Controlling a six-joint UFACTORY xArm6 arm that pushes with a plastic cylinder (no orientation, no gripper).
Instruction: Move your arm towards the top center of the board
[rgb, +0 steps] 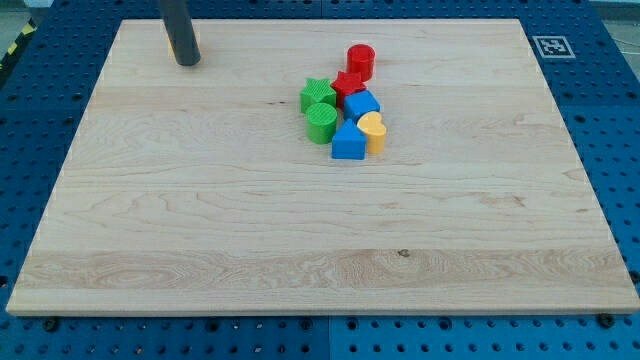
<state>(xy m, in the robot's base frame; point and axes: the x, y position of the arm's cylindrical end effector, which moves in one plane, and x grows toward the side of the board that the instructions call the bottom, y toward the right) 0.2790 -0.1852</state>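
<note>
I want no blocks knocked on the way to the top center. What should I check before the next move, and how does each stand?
1. My tip visible: ok.
2. Tip already at top center: not ok, it sits near the board's top left.
3. Tip clear of blocks: not ok, orange piece right behind it; cluster lies to its right.
4. Path along top edge free: ok, red cylinder sits lower.
5. Orange piece behind the rod: cannot tell what it is.

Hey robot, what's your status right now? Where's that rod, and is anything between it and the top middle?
My tip at board's top left, apart from the cluster of blocks. Orange block just behind rod. Path rightward along top edge looks open; red cylinder sits lower.
</note>
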